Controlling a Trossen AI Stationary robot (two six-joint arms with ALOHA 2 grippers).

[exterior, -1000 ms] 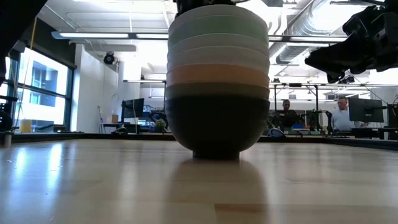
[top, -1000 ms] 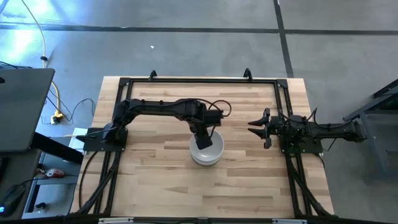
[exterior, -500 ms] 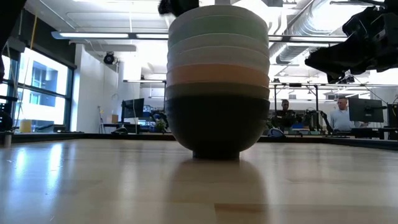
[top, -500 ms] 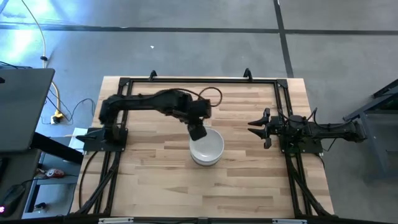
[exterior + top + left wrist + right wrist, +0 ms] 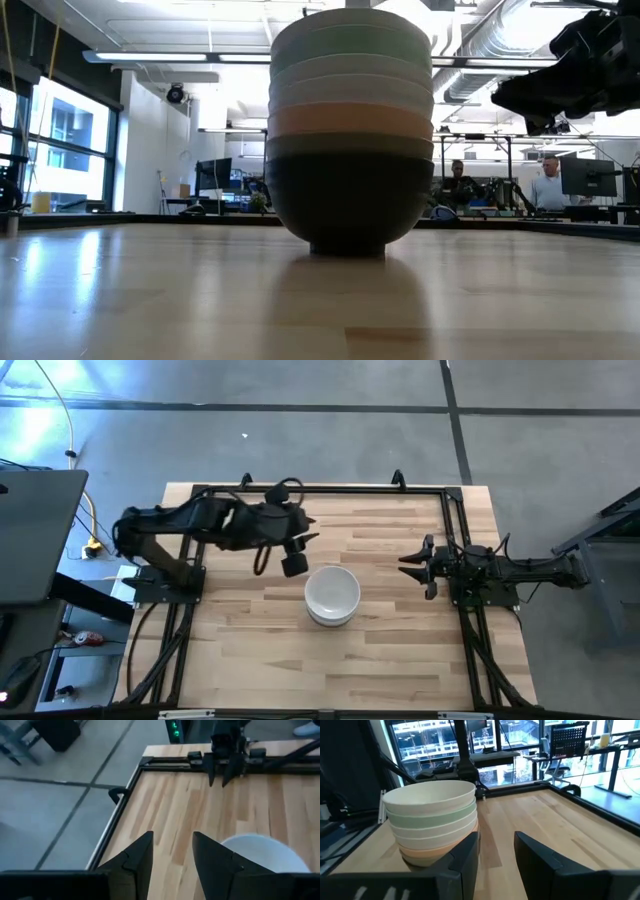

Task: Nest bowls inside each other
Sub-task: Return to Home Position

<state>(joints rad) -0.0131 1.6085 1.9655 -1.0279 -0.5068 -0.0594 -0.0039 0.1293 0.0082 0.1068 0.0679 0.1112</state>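
The bowls (image 5: 332, 596) stand nested in one stack in the middle of the table, with a white bowl on top (image 5: 260, 853). In the low view the stack (image 5: 350, 120) rests on the black bowl's foot (image 5: 348, 244), with olive-grey, peach-orange, white and mint green rims above it. The right wrist view shows the stack (image 5: 433, 818) too. My left gripper (image 5: 299, 550) hovers open left of the stack and toward the far side (image 5: 172, 854), touching nothing. My right gripper (image 5: 413, 565) waits open at the table's right (image 5: 496, 851), pointing at the stack.
A black metal frame (image 5: 320, 489) runs along the table's far edge and down both sides past the arm bases. Bare wood (image 5: 330, 670) lies between the stack and the near edge. People sit at desks (image 5: 548, 186) in the room beyond.
My left gripper has risen from over the top bowl and drawn back toward the table's left and far edge, its arm folding back. The stack has stayed where it was.
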